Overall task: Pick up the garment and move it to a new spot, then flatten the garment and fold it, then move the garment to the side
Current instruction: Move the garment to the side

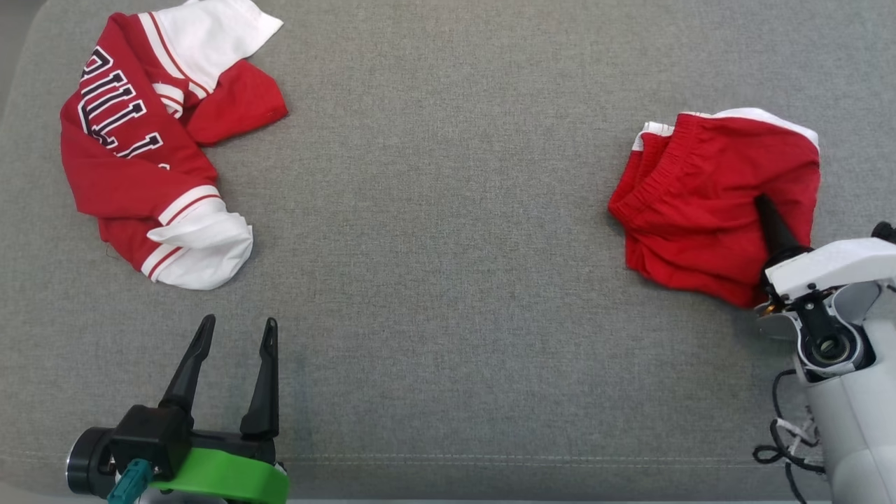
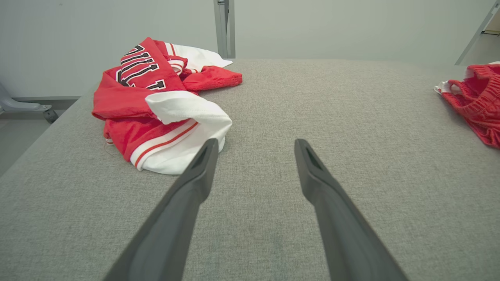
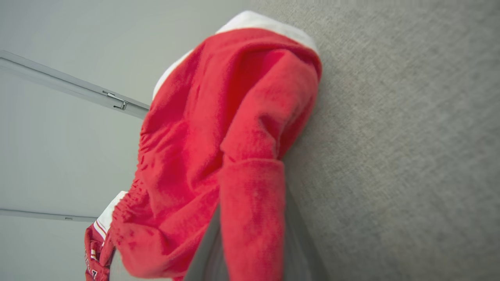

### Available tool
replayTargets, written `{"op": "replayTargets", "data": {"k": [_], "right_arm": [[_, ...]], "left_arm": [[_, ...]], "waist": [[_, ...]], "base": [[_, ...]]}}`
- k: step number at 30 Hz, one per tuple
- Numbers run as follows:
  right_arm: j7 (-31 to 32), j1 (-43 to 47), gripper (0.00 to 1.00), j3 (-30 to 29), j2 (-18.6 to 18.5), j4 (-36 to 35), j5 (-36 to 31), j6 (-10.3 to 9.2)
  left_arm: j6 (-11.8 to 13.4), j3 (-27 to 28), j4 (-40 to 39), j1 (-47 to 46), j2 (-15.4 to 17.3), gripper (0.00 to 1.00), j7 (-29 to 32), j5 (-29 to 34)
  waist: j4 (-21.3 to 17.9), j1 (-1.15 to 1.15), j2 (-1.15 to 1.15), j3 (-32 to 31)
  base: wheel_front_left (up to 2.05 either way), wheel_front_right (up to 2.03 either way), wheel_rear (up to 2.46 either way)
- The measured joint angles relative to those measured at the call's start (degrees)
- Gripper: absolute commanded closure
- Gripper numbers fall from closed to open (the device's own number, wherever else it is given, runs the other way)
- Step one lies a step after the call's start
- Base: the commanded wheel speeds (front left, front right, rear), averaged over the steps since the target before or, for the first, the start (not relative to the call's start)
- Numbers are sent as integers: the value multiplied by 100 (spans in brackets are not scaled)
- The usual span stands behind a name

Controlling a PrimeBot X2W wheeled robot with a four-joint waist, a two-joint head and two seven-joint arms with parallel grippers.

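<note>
The garment (image 1: 707, 189) lies crumpled at the 3 o'clock edge of the grey padded surface (image 1: 455, 245), with its gathered waistband turned toward 9 o'clock. The right gripper (image 1: 763, 210) is entered from 5 o'clock, its fingers pointed toward 11 o'clock into the lower right part of the cloth. In the right wrist view a fold of red fabric is pinched between the fingers, so the jaws are judged clenched on the garment. The left gripper (image 1: 238, 329) is positioned at 7 o'clock, jaws spread and empty, well apart from the garment and nearer the lettered jersey (image 1: 133, 154). A lift by the right arm is indicated.
</note>
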Motion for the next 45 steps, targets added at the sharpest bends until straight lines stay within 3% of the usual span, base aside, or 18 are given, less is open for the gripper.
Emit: {"op": "replayTargets", "data": {"k": [12,19,28,33,45], "right_arm": [[597,-857,100,152,-1252,-121,-532,14],[839,-1376,100,0,-1704,-131,-628,-110],[948,-1972,100,-202,-1911,-93,-624,-310],[931,-2212,100,-282,-1906,-23,-592,-313],[626,-2422,100,-576,-1823,265,-372,-303]], "left_arm": [[-88,-9,-89,-254,4,0,58,-38],[-102,4,-220,-358,43,0,185,-56],[-89,245,-437,-359,174,0,303,-64],[-51,413,-564,-358,300,0,330,-88],[0,747,-916,-358,628,0,516,-77]], "waist": [[54,0,0,342],[165,0,0,586],[268,0,0,1038],[221,0,0,1290],[-384,0,0,1682]], "base": [[0,0,0],[0,0,0],[0,0,0],[0,0,0],[0,0,0]]}}
